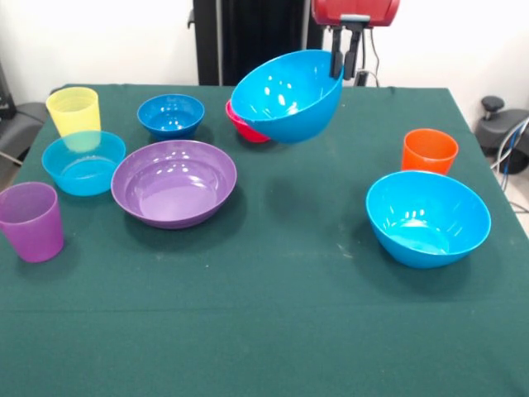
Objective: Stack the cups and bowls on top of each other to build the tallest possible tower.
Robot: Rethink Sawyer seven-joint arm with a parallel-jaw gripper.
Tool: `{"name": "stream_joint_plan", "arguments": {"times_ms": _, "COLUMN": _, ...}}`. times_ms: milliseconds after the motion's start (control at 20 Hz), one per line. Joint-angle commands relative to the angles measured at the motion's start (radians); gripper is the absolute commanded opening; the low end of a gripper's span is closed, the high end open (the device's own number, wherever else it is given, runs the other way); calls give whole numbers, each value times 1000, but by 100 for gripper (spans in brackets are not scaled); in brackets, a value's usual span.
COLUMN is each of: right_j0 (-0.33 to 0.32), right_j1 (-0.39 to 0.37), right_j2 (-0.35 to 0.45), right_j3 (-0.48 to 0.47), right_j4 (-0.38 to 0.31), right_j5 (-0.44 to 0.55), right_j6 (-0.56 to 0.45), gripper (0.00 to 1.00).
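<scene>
Red arm housing (355,11) at the top edge, right of centre, over the table's far side; only its lower end in view. Gripper (345,59) hanging straight down beneath it, dark fingers (337,59) vertical and close together. Fingers clamped on the right rim of a tilted large blue bowl (285,98), with that bowl raised above the cloth.

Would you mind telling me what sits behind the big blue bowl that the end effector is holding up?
Behind the tilted blue bowl, held at its rim by the end effector, a magenta bowl peeks out. Only its edge shows; the rest is covered.
</scene>
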Motion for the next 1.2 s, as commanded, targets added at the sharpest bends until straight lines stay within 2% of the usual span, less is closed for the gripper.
{"name": "stream_joint_plan", "arguments": {"times_ms": 50, "right_j0": 7, "right_j1": 2, "right_j2": 80, "right_j3": 93, "right_j4": 13, "right_j5": 25, "right_j6": 115, "gripper": 0}}
{"name": "stream_joint_plan", "arguments": {"times_ms": 400, "right_j0": -4, "right_j1": -33, "right_j2": 86, "right_j3": 162, "right_j4": 10, "right_j5": -15, "right_j6": 126, "gripper": 0}}
{"name": "stream_joint_plan", "arguments": {"times_ms": 650, "right_j0": -45, "right_j1": -122, "right_j2": 122, "right_j3": 251, "right_j4": 30, "right_j5": -10, "right_j6": 120, "gripper": 0}}
{"name": "stream_joint_plan", "arguments": {"times_ms": 1200, "right_j0": -123, "right_j1": -250, "right_j2": 181, "right_j3": 398, "right_j4": 48, "right_j5": -31, "right_j6": 114, "gripper": 0}}
